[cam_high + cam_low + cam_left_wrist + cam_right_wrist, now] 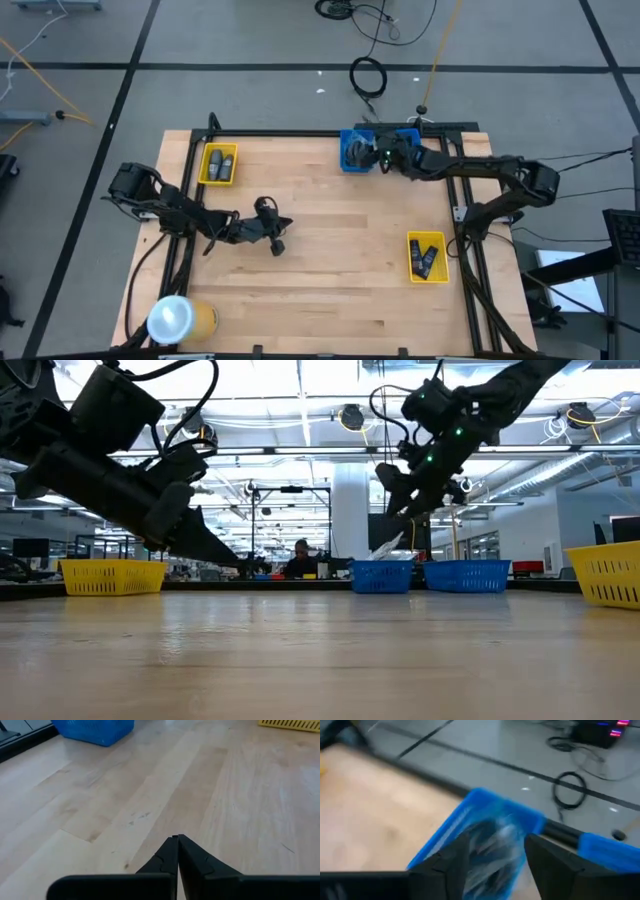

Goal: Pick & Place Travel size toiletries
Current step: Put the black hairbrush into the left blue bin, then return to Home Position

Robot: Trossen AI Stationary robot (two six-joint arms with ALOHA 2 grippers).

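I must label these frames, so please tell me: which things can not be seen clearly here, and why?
- Blue bin contents, right wrist view: motion blur; only clear wrapping shows between the right gripper fingers.
- Same bin, high view: the right gripper covers part of it.
- Yellow bins, high view: dark items too small to name.
- Yellow roll, high view: cut off by the picture's edge.
- Left gripper, shut, holds nothing.

grey floor (250,40) crossed by dark lines, coiled black cable (367,76), yellow cord (437,50), bright ceiling lights (300,385)
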